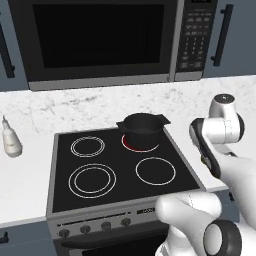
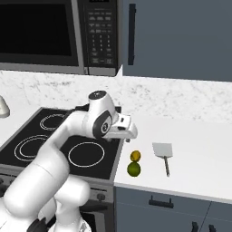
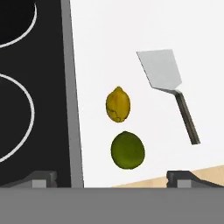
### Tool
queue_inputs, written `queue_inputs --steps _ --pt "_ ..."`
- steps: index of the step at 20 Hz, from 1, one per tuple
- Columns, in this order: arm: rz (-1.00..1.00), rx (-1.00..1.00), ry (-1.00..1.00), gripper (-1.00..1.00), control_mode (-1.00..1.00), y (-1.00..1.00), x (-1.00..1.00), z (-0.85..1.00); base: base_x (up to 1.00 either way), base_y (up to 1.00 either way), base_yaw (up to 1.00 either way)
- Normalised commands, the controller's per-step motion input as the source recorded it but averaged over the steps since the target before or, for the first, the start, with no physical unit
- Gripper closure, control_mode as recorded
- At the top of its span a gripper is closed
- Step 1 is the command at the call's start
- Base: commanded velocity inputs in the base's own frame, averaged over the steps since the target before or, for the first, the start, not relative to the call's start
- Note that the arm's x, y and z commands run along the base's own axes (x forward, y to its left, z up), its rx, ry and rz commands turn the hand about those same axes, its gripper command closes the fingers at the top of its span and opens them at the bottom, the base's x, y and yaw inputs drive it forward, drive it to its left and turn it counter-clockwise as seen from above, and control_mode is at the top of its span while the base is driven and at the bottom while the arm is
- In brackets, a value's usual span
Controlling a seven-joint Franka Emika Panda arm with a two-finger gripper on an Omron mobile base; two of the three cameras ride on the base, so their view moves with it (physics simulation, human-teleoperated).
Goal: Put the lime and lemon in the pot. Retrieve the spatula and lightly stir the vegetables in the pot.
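We hold the tool (image 3: 111, 179) above the counter (image 2: 199, 136) with its jaws spread wide and nothing between them, aimed down so the fruit sits framed between the two tips. In the hand view the lime (image 3: 127, 150) lies nearest, at about 12 o'clock from the tool, with the lemon (image 3: 118, 104) just beyond it, near but apart. The spatula (image 3: 168, 87) rests flat at 1 o'clock, blade away from us, handle free to be picked later. The pot (image 1: 141, 131) waits on the stove's (image 1: 120, 167) back burner, lit red, at 10 o'clock from the fruit, so each carry looks short.
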Motion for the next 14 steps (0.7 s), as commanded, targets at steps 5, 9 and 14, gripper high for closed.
queue_inputs --steps 5,9,14 --pt "0.00 0.00 0.01 -1.00 -1.00 -0.27 -0.03 -0.18 0.00 0.00 0.00" --pt "0.00 0.04 0.09 -1.00 -1.00 -0.18 -0.09 -0.16 0.00 0.00 0.00" --pt "0.00 0.07 0.14 -1.00 -1.00 -0.26 -0.01 -0.27 0.00 0.00 0.00"
